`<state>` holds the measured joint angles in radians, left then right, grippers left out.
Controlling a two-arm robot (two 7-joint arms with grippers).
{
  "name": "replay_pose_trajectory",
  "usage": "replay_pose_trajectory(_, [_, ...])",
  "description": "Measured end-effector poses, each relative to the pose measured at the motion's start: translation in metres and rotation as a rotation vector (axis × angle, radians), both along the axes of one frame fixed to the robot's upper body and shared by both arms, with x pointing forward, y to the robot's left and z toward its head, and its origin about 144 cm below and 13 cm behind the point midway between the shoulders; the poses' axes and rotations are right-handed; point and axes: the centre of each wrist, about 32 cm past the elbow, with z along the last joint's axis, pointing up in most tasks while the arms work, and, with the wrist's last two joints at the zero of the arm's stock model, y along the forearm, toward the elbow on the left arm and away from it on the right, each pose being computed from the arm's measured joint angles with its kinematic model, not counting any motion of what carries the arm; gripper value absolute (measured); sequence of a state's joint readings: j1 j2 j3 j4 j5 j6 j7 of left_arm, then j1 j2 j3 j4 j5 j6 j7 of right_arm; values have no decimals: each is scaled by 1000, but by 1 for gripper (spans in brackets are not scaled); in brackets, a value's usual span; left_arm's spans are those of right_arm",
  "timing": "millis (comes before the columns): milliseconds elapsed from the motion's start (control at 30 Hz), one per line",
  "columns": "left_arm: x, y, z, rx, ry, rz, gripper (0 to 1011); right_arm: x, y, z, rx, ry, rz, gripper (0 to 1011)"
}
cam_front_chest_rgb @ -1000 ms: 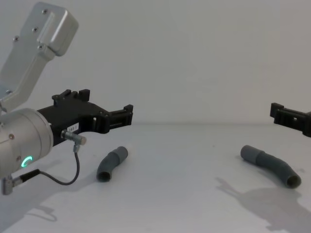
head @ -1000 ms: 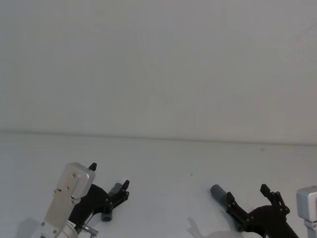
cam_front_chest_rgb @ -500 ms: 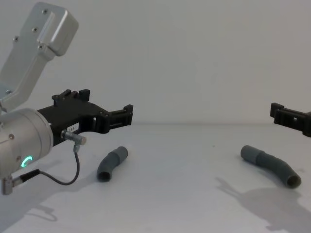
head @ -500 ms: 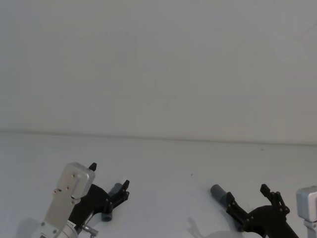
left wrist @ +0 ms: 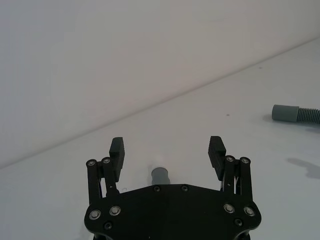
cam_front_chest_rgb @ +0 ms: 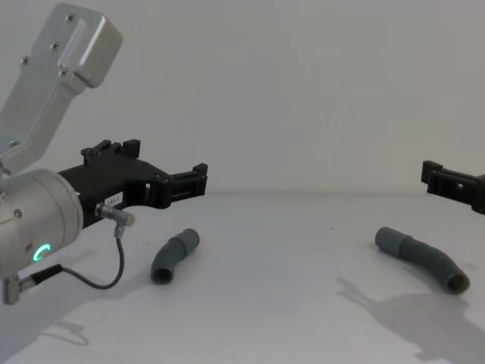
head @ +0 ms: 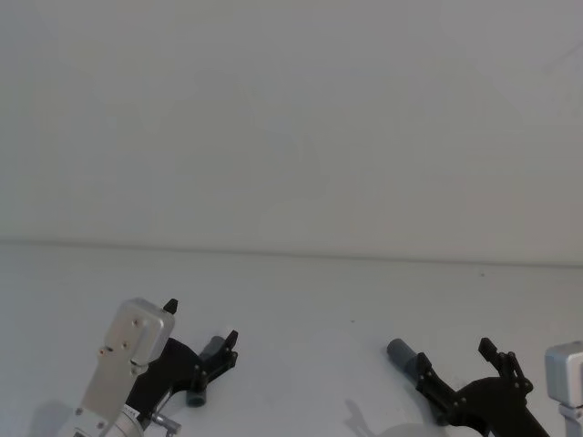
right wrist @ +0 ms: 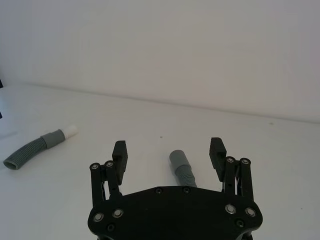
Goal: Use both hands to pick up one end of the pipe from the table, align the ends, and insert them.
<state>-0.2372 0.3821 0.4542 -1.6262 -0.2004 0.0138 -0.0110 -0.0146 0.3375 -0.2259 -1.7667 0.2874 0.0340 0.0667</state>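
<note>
Counter [cam_front_chest_rgb: 288,318]: broad, plain white, carrying both hose pieces.

1. Left gripper [left wrist: 166,147]: at the left of the chest view, raised off the counter and above the left hose piece. Jaws wide apart, holding nothing. Green ring light [cam_front_chest_rgb: 42,252] lit on its wrist.
2. Left hose piece [cam_front_chest_rgb: 174,255]: dark grey, ribbed and curved, lying flat on the counter. The right wrist view shows its white tip [right wrist: 71,131].
3. Right hose piece [cam_front_chest_rgb: 423,258]: dark grey, ribbed and curved, lying flat, well apart from the left piece. Its smooth grey cuff [right wrist: 176,157] is seen between the right jaws, below them.
4. Right gripper [right wrist: 168,146]: at the right edge of the chest view, above the right piece and clear of it. Jaws wide apart, holding nothing.
</note>
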Motion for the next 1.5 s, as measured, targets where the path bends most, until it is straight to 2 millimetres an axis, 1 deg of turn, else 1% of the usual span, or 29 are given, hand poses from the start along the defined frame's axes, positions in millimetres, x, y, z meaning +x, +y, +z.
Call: replay_pose_trajectory(1500, [0, 0, 0, 0, 0, 0, 1002, 0, 0, 0, 0, 0, 0, 1000])
